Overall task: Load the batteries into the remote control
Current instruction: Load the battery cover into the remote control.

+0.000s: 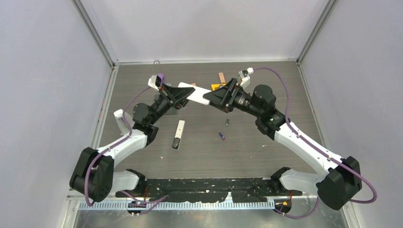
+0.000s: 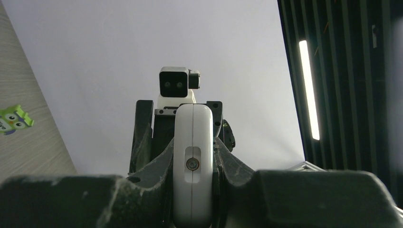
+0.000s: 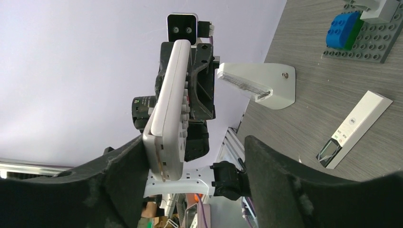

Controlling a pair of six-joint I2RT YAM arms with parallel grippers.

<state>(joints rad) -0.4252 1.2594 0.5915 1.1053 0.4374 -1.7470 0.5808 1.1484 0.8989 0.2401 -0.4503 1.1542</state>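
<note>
The white remote (image 1: 196, 94) hangs in the air at the back middle, between my two grippers. My left gripper (image 1: 183, 92) is shut on one end of it; in the left wrist view the remote (image 2: 192, 156) sits edge-on, clamped between both jaws. My right gripper (image 1: 215, 98) is open around the other end. In the right wrist view the remote (image 3: 168, 114) rests against one finger (image 3: 128, 166), with a wide gap to the other finger (image 3: 266, 161). A dark battery (image 1: 227, 121) and a blue-purple battery (image 1: 221, 136) lie on the table. The other batteries are not clearly visible.
A slim white device with a dark end (image 1: 178, 134) lies on the table left of centre, and shows in the right wrist view (image 3: 354, 128). An orange-brown block (image 1: 221, 77) lies at the back. A dark studded baseplate (image 3: 375, 42) with a blue brick (image 3: 342, 26) sits below my left gripper. A white bracket (image 3: 266, 83) stands nearby.
</note>
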